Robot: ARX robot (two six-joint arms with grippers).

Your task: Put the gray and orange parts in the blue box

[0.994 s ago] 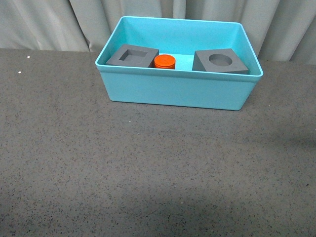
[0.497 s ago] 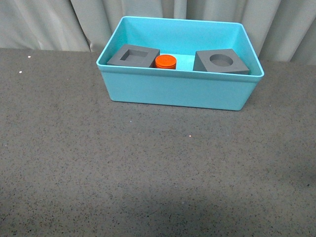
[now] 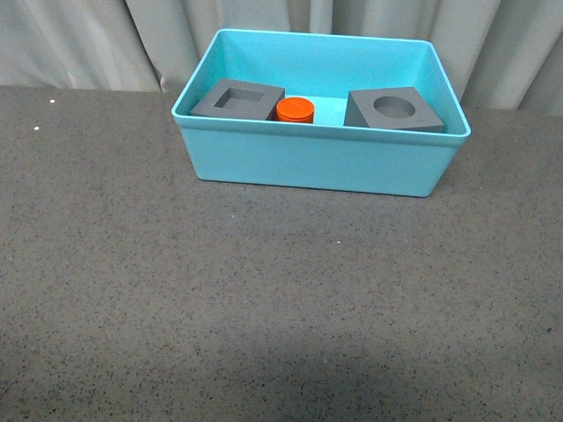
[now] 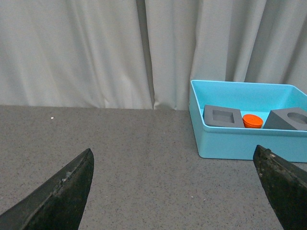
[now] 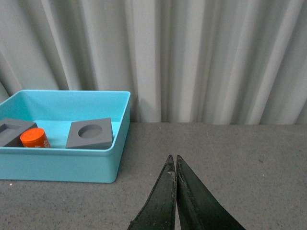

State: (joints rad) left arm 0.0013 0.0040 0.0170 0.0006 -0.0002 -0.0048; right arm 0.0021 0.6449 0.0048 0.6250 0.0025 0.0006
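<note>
Front: blue box (image 3: 308, 163) at twelve o'clock holding both gray cubes (image 3: 238, 99) and orange cylinder (image 3: 295, 109); left wrist: left gripper (image 4: 175, 191) spread wide, box at two o'clock; right wrist: right gripper (image 5: 173, 165) pressed together.

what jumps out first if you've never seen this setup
The light blue box at the far middle of the dark speckled table grabs the eye. Inside, a bright orange cylinder sits between a gray cube with a square recess on the left and a gray cube with a round recess on the right. The left gripper is spread wide and the right gripper is pinched shut, both away from the box.
</note>
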